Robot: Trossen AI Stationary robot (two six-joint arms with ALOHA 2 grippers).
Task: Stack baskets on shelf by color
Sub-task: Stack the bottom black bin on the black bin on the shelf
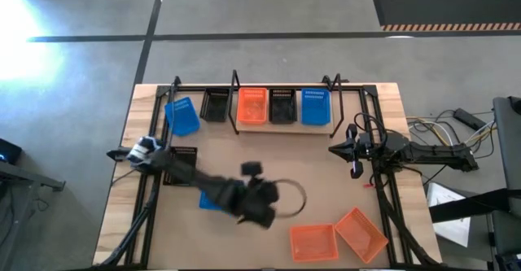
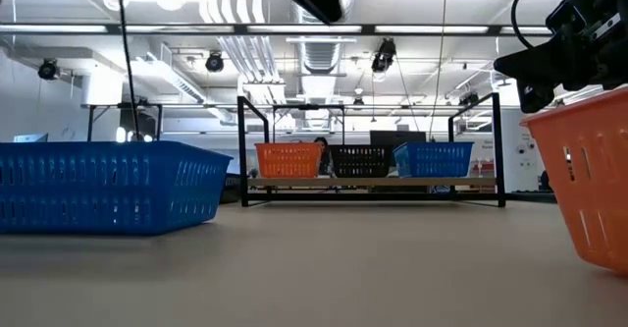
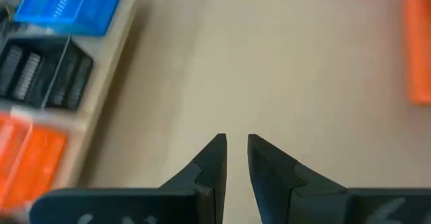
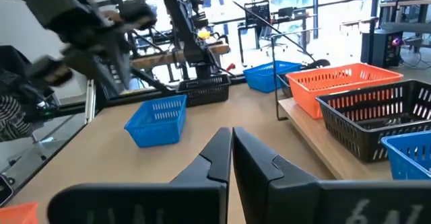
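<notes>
The task is looking less than half done. The shelf (image 1: 348, 118), a pale wooden plank with black wire posts at the table's 12 o'clock edge, is carrying three perforated plastic baskets in a row: an orange basket (image 1: 252, 106), a black basket (image 1: 282, 106) and a blue basket (image 1: 316, 107), while a second black basket is standing off the plank, past its left end. Each seems to be sitting alone, with nothing stacked on it by colour yet.

A tilted blue basket (image 1: 181, 115) is lying by the shelf's end at 11 o'clock. Whether it is resting on the plank I cannot tell.

Still waiting on the tabletop are:
- a loose black basket (image 1: 181, 165) at 9 o'clock
- a loose blue basket (image 1: 209, 199) at 7 o'clock, partly under the left arm
- two loose orange baskets (image 1: 313, 242) (image 1: 361, 234) side by side at 5 o'clock

The left gripper (image 3: 236, 143) is hovering over the middle of the table, pointing towards 3 o'clock. Its fingers are standing a narrow gap apart and gripping nothing. The right gripper (image 4: 231, 134) is waiting at 3 o'clock, fingers pressed together and empty.

The brown tabletop (image 1: 326, 190) is looking smooth and flat, so the light baskets are likely to slide easily on it. Around the table, a grey concrete floor is showing dark lines and a striped mat (image 1: 444, 12) at 1 o'clock, with cables (image 1: 431, 128) trailing at 3 o'clock. Beyond the shelf, the room is showing ceiling ducts (image 2: 235, 47) and strip lights.
</notes>
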